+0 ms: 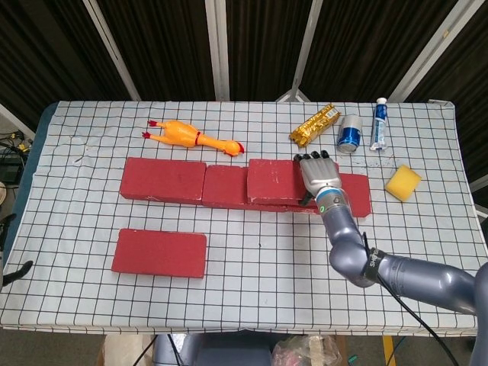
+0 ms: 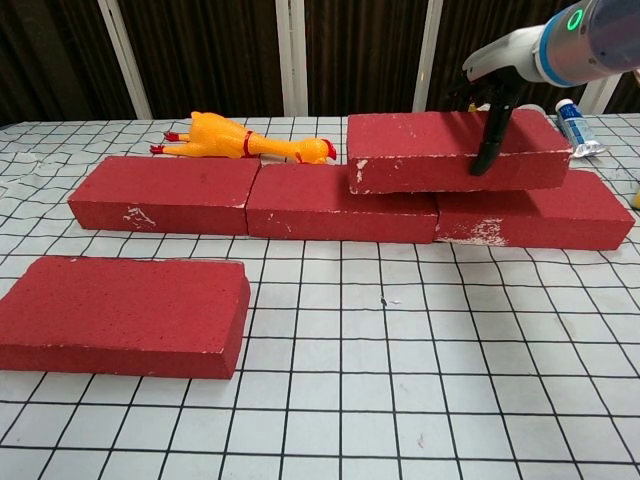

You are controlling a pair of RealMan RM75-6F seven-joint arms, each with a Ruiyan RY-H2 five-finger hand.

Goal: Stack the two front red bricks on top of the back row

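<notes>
1. Red brick: the carried brick is held just above the back row, straddling the seam between the row's middle brick and its right brick.
2. The right hand holds this carried brick at its right end, palm over the top face; in the chest view a dark finger reaches down the front face.
3. The brick's weight does not rest on the row yet; its underside is still a little above the bricks below.
4. The back row runs across the middle of the surface, three bricks end to end, with the left brick uncovered.
5. The other front brick lies flat near the front-left part of the surface, well apart from the row.
6. The left hand is barely seen: only a dark tip at the left edge of the head view, so I cannot tell how its fingers stand.
7. Along the back edge lie a yellow rubber chicken, a gold packet, a blue can and a tube.
8. A yellow sponge rests near the right edge.
</notes>
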